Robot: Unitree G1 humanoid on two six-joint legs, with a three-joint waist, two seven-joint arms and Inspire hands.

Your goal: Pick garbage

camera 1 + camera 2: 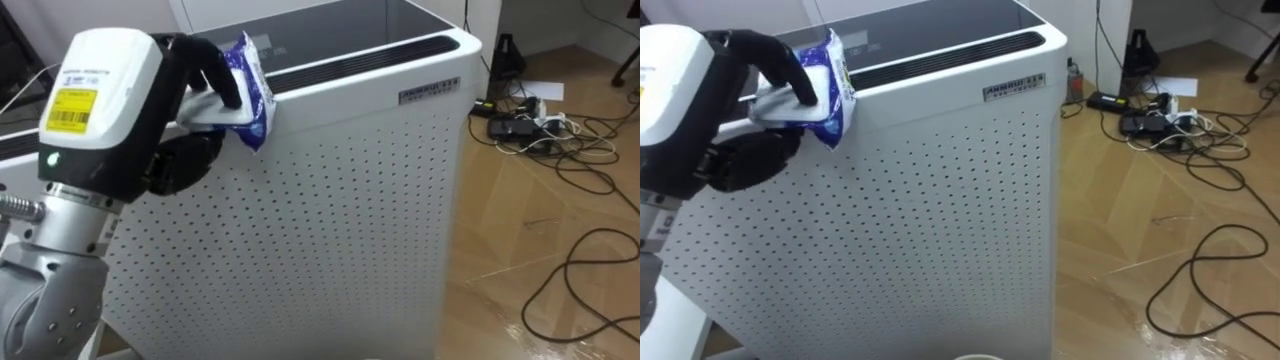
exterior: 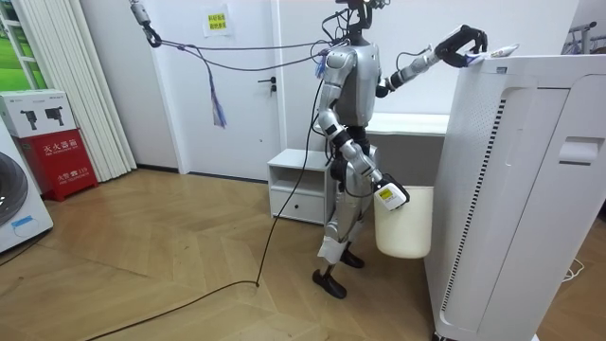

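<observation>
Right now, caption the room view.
Robot's left hand grips a blue wrapper atop the tall white appliance.

Yellow label point(image 1: 72, 108), nameplate point(image 1: 430, 90) on white appliance point(image 1: 330, 220): print illegible.

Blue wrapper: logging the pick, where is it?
The blue wrapper is pinched in the left hand, upper left in the eye views, at the rim of the white cabinet.
</observation>
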